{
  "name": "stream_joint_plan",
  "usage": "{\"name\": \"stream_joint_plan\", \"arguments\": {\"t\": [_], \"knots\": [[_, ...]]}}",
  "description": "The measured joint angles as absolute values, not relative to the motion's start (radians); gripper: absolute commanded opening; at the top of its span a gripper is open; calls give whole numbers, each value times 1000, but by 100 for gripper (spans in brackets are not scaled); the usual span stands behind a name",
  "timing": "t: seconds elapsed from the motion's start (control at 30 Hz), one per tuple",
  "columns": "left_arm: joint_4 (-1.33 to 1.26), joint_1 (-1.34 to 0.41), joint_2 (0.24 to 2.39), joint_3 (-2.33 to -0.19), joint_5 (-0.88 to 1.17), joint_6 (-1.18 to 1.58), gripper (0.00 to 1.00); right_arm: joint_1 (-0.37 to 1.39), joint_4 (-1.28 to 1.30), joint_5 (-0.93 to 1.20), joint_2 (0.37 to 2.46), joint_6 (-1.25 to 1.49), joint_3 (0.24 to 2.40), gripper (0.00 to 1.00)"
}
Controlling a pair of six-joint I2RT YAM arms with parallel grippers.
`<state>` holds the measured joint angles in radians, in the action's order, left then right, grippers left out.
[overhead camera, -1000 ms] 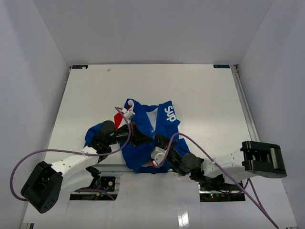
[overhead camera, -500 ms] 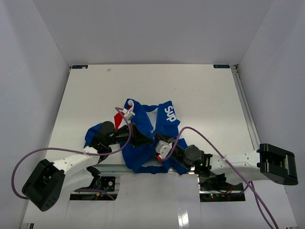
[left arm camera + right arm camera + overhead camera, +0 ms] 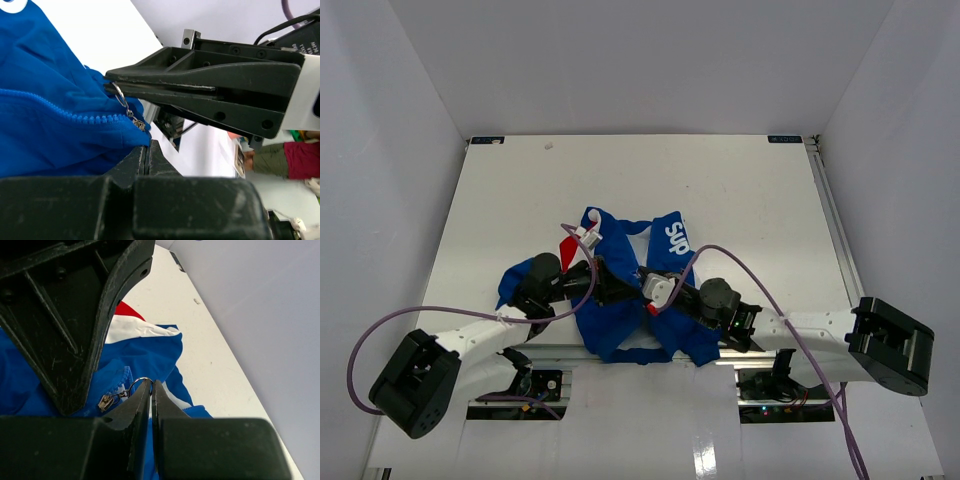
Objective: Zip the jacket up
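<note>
Right wrist view: the right gripper (image 3: 151,385) is closed on the small metal pull ring (image 3: 141,380) of the royal-blue fabric jacket (image 3: 150,352), lying on the white table (image 3: 200,340) — the zipper line runs away from this ring. Just under the ring, the left gripper (image 3: 148,146) pinches the hem.

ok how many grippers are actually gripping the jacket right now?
2. The left gripper pinches blue fabric of the jacket right beside the zipper slider; the right gripper is shut on the slider's ring pull.
</note>
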<state>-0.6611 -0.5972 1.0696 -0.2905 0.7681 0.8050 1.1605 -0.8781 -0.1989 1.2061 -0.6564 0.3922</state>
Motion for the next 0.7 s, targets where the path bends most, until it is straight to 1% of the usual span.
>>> {"name": "stream_joint_plan", "arguments": {"t": [0.27,0.7], "knots": [[-678,-586,1098,-290,739,812,0,1088,-860,-75,1268,-629,439,8],[-641,-578,1069,-290,678,794,0,1016,-833,30,1315,-584,490,8]]}}
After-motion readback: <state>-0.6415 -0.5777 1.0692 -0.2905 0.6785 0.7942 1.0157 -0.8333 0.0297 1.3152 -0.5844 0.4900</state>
